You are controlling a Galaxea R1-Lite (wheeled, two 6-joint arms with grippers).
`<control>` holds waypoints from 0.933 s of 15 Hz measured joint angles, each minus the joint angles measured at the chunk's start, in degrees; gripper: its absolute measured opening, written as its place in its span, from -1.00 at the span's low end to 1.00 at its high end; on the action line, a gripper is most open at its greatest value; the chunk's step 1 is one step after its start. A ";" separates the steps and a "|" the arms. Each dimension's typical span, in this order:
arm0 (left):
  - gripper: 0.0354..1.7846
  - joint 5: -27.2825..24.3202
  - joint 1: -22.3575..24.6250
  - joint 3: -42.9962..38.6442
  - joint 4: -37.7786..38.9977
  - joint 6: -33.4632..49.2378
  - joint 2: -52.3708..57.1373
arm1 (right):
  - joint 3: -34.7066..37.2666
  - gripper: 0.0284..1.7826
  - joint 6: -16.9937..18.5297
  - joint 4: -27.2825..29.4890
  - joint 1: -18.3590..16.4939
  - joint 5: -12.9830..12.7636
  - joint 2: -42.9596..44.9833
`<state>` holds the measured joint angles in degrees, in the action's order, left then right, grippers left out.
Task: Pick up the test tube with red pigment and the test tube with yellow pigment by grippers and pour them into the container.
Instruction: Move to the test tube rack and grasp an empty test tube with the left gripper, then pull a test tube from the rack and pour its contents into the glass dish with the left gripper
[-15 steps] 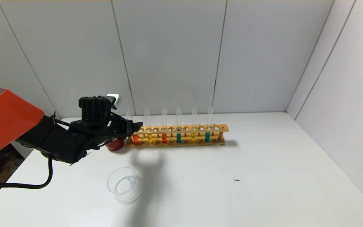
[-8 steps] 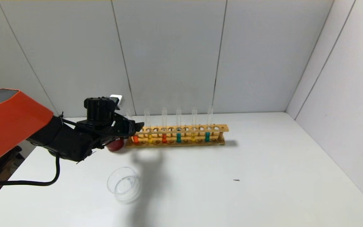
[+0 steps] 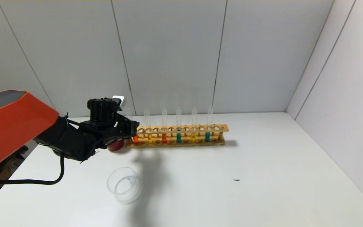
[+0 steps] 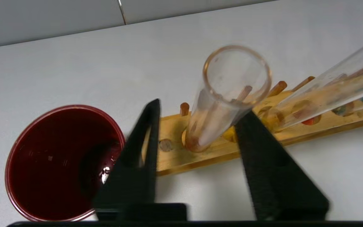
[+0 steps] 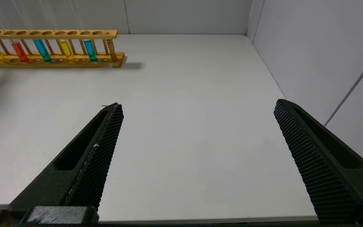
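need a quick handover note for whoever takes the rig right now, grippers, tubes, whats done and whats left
Left gripper: closing, fingers either side of the test tube with red pigment at the rack's left end; not gripped, tube in its hole.
Right gripper: open, empty, above bare table, away from the rack.
Test tube with yellow pigment: in the rack, next along.
Container: on the table nearer the robot, no colour in it.
Done: nothing poured.
Left: grip, lift and pour both tubes.

Red tube upright in rack end; yellow tube beside; container empty.
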<state>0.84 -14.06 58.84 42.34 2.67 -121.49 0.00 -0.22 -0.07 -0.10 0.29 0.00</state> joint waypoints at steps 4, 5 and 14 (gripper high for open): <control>-0.69 0.01 -0.22 0.13 -0.11 0.00 1.23 | 0.00 0.96 -0.02 0.00 0.00 0.01 0.00; -0.69 0.01 -0.30 0.09 -0.11 0.02 1.51 | 0.00 0.96 -0.02 0.00 0.00 0.01 0.00; -0.69 0.10 -0.35 0.46 -2.44 -0.24 6.63 | 0.00 0.96 0.00 0.00 0.00 0.01 0.00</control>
<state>0.94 -14.41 59.31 39.90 2.43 -114.86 0.00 -0.22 -0.07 -0.10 0.30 0.00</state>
